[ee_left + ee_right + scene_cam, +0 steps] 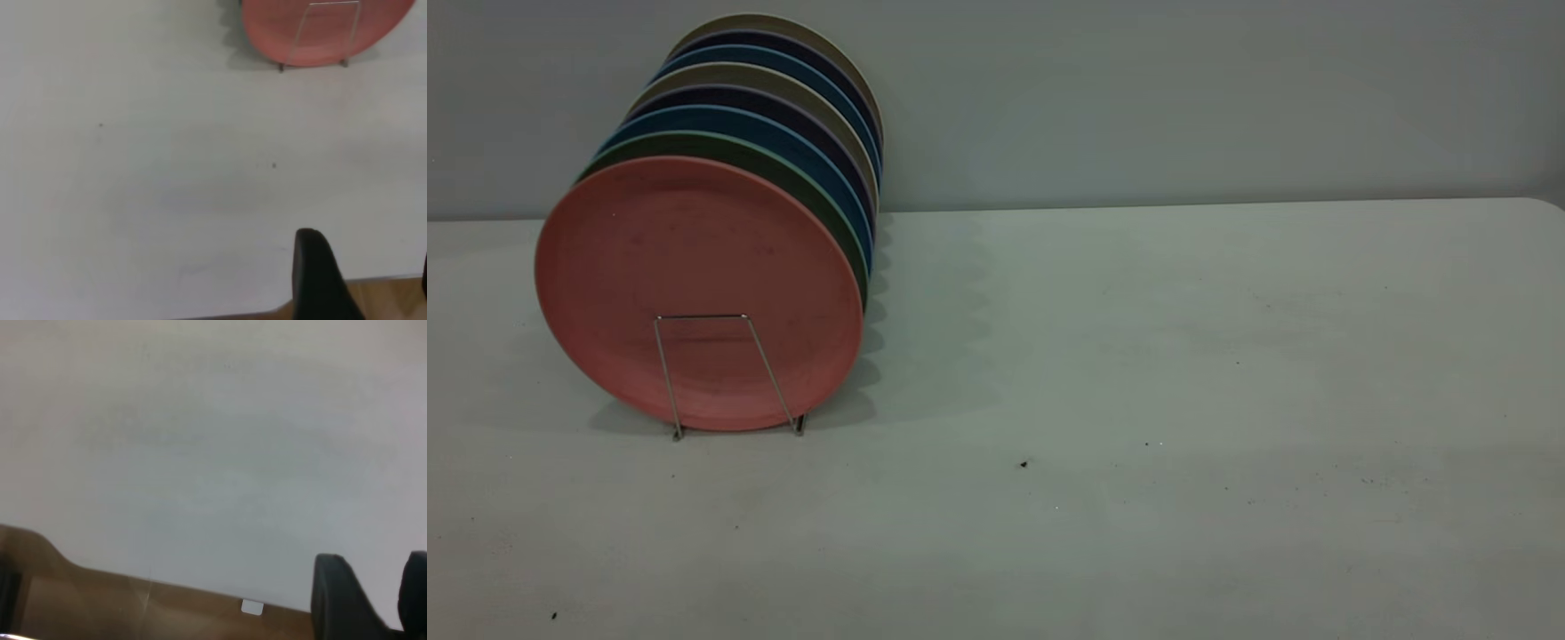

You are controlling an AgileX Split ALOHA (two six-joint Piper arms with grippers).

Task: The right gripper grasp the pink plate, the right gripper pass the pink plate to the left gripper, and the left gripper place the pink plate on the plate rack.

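White table (1138, 356) holds racked pink plate (694, 284).

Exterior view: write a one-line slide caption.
Pink plate stands foremost in the plate rack, darker plates behind it; no arms in shot.

Green plate (818, 200), blue plates (831, 173) (upright row), white table (1183, 356).

Exterior high, angled down—left wrist shares pink plate (698, 293).
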